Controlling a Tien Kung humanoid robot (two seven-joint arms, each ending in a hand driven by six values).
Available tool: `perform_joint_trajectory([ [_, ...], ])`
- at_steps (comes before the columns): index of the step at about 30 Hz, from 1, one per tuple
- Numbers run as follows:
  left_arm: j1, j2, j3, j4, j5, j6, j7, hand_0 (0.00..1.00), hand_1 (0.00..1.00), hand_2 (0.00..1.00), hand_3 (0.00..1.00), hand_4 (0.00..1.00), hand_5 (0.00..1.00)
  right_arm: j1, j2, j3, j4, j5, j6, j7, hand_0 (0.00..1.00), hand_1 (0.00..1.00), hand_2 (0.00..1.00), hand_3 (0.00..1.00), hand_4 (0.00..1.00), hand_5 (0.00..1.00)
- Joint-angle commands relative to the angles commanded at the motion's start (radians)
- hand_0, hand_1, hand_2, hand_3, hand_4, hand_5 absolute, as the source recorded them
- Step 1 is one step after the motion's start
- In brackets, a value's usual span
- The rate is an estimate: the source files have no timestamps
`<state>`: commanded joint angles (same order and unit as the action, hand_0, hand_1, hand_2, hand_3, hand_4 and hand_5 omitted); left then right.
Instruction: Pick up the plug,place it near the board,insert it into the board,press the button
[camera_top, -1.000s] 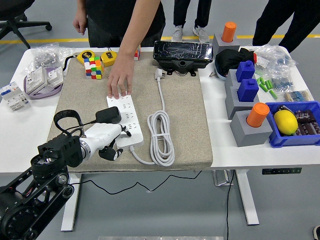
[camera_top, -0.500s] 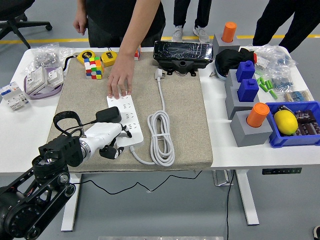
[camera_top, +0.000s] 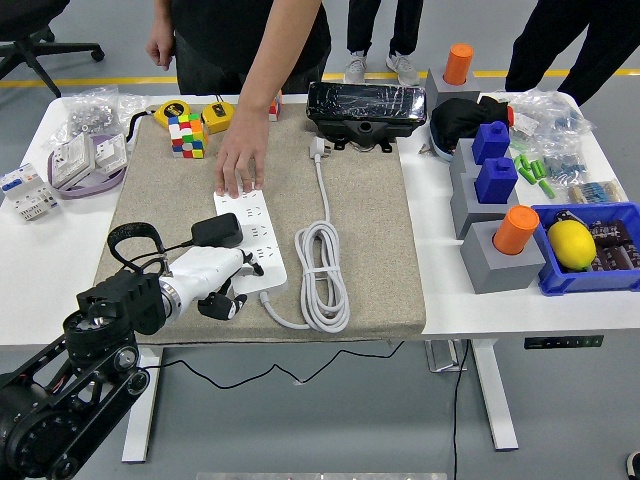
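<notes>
We are watching left hand (camera_top: 222, 283) over near end of white plastic power board (camera_top: 251, 240); whether fingers are closed, we cannot tell. Black plug (camera_top: 217, 230) sitting just beyond hand, on board. Plug looking light, rigid; gripping its sides seems best. Person's hand (camera_top: 241, 165) steadying board's far end.

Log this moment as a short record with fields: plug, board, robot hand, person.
plug: black plug with a thin black cable, sitting on the board's left edge
board: long white power strip lying on the beige felt mat
left robot hand: white robot hand over the board's near end, beside the plug
person: hand pressing down the board's far end
</notes>
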<state>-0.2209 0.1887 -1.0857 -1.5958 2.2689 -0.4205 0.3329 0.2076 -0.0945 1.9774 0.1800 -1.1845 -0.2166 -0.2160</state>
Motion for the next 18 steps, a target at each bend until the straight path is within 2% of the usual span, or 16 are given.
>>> perform_joint_trajectory([
  [4,-0.001,0.000,-0.030,-0.057,-0.018,0.026,-0.021,0.195,0.002,0.116,0.756,0.572,0.002,-0.001,0.000,0.001,0.000,0.000,0.000,0.000,0.782,0.693,0.709,0.755,0.998,0.996],
  [5,-0.002,-0.001,-0.041,-0.064,-0.038,0.048,-0.041,0.219,0.045,0.159,0.679,0.652,0.002,-0.002,0.001,0.002,0.000,-0.001,0.000,-0.001,0.782,0.693,0.709,0.755,0.998,0.994],
  [10,-0.008,-0.010,-0.071,-0.040,-0.097,0.186,-0.129,0.219,0.045,0.159,0.679,0.652,0.002,-0.002,0.002,0.003,0.000,-0.001,0.000,0.001,0.782,0.693,0.709,0.755,0.998,0.994],
  [11,-0.010,-0.013,-0.078,-0.027,-0.106,0.211,-0.140,0.376,0.451,0.526,0.728,0.901,0.036,-0.003,0.002,0.003,0.000,-0.001,-0.001,0.001,0.782,0.693,0.709,0.755,0.998,0.994],
  [14,-0.019,-0.020,-0.091,0.019,-0.123,0.232,-0.154,0.376,0.451,0.526,0.728,0.901,0.036,-0.002,0.003,0.002,0.000,-0.002,-0.002,0.001,0.782,0.693,0.709,0.755,0.998,0.994],
  [16,-0.026,-0.024,-0.095,0.059,-0.152,0.267,-0.173,0.376,0.451,0.526,0.728,0.901,0.036,-0.003,0.003,0.002,0.000,-0.002,-0.002,0.001,0.782,0.693,0.709,0.755,0.998,0.994],
  [17,-0.031,-0.026,-0.096,0.085,-0.176,0.288,-0.185,0.777,0.909,0.897,0.918,0.998,0.301,-0.004,0.003,0.003,0.000,-0.004,-0.003,0.001,0.782,0.693,0.709,0.755,0.998,0.994],
  [18,-0.033,-0.029,-0.096,0.111,-0.205,0.309,-0.200,0.777,0.909,0.897,0.918,0.998,0.301,-0.005,0.003,0.005,0.000,-0.007,-0.003,0.000,0.782,0.693,0.709,0.755,0.998,0.994],
])
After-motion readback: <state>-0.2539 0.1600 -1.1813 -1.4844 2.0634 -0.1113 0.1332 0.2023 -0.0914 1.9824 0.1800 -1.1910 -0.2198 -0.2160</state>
